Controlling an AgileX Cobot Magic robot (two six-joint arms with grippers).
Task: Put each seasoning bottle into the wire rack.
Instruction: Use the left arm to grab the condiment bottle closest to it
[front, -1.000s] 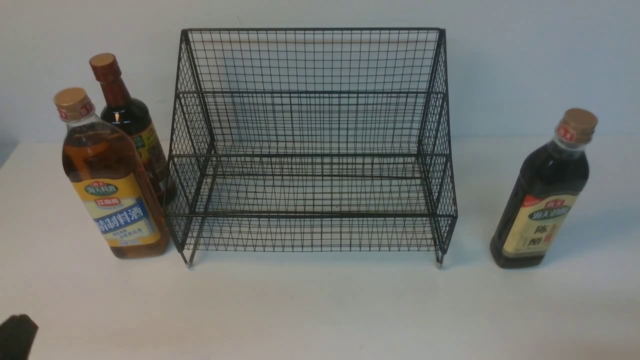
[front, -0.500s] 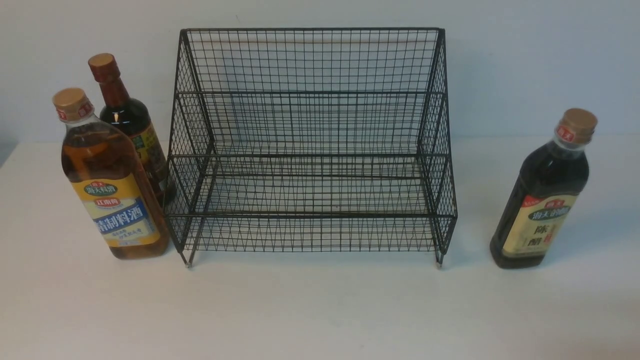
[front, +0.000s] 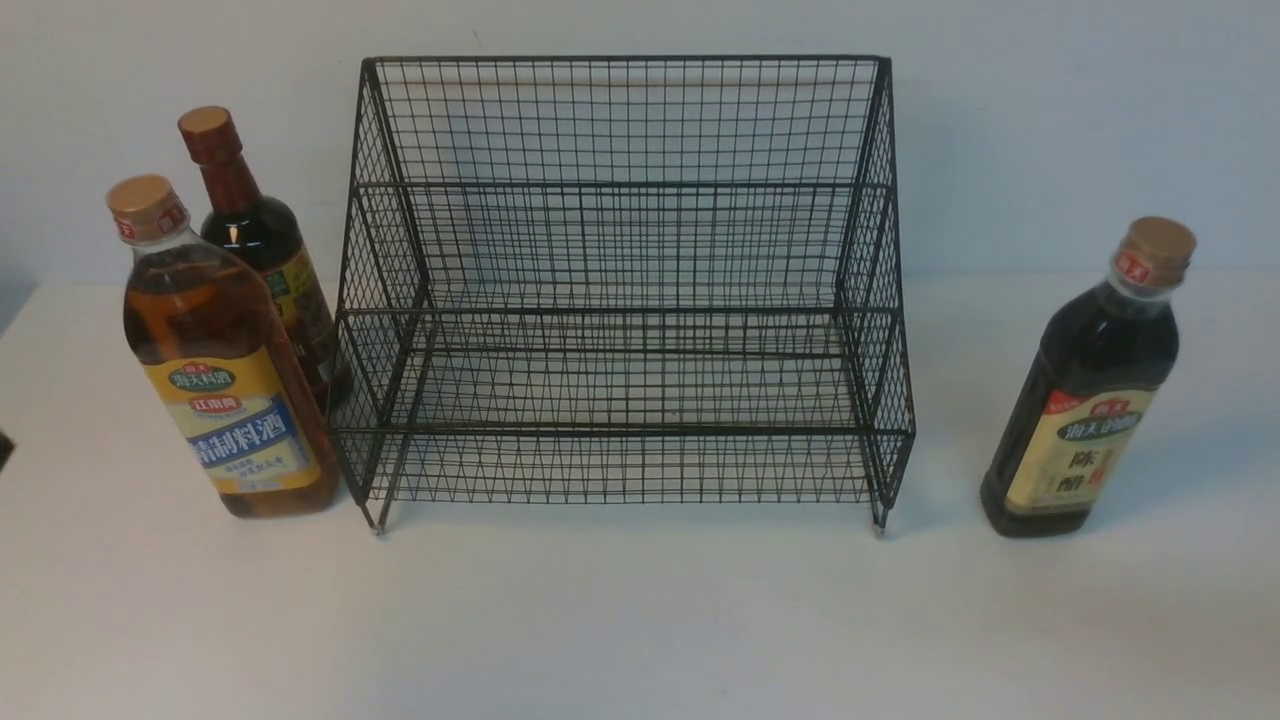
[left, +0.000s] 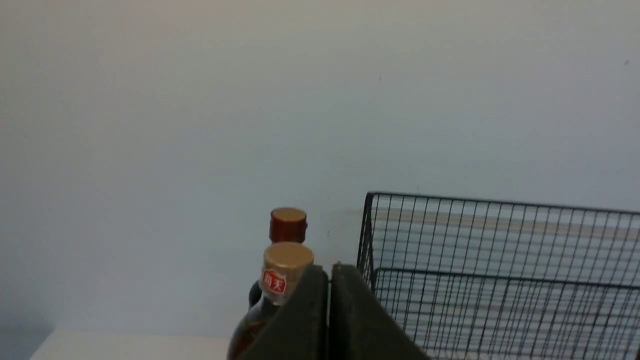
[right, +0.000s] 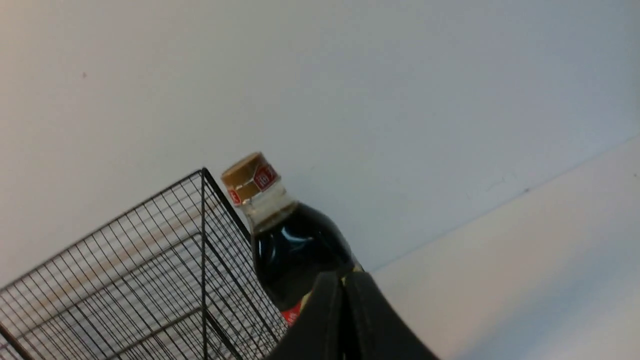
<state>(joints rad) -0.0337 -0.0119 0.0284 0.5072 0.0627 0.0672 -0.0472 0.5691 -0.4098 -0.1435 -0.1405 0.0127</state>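
Both grippers pinched shut on nothing, with all three bottles standing on the table outside the rack.

The left gripper (left: 329, 272) has its dark padded fingers pressed flat together. Past its tips stands the tall amber bottle with gold cap and yellow-blue label (front: 230, 380), and the slim dark brown bottle with red-brown cap (front: 255, 240) is just behind that. Both are upright, just beside the left side of the large black wire-mesh rack (front: 620, 430). The right gripper (right: 343, 277) is closed the same way, with the near-black bottle with cream label (front: 1085, 400) beyond it. That bottle stands upright on the white table (front: 640, 620), apart from the rack's right side.
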